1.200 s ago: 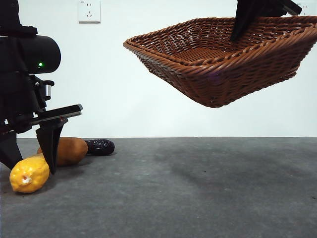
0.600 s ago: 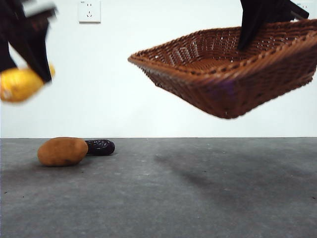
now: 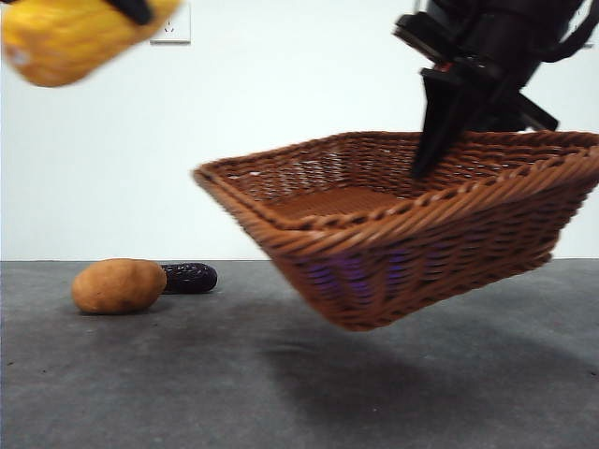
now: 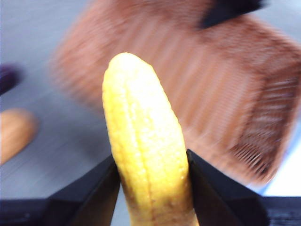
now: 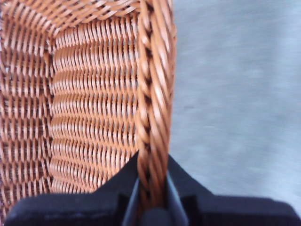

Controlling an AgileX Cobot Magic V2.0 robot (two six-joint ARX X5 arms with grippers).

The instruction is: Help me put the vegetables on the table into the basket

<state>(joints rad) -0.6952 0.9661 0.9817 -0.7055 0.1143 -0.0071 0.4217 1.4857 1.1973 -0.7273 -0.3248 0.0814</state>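
Note:
My left gripper (image 4: 153,188) is shut on the bumpy yellow corn (image 4: 143,146), held high at the top left of the front view, where the corn (image 3: 75,37) shows blurred. My right gripper (image 5: 151,188) is shut on the braided rim of the wicker basket (image 5: 94,103) and holds it tilted in the air above the table (image 3: 187,374); the basket (image 3: 412,243) hangs at centre right with the right gripper (image 3: 449,122) on its far rim. On the table at the left lie the orange-brown potato (image 3: 119,285) and, behind it, the dark-purple eggplant (image 3: 190,277).
A white wall with a power socket (image 3: 172,28) stands behind the table. The basket casts a shadow on the grey surface beneath it.
The left gripper has lifted the corn off the table, up and rightward to the top of the view. The right gripper has lowered the basket and shifted it left.

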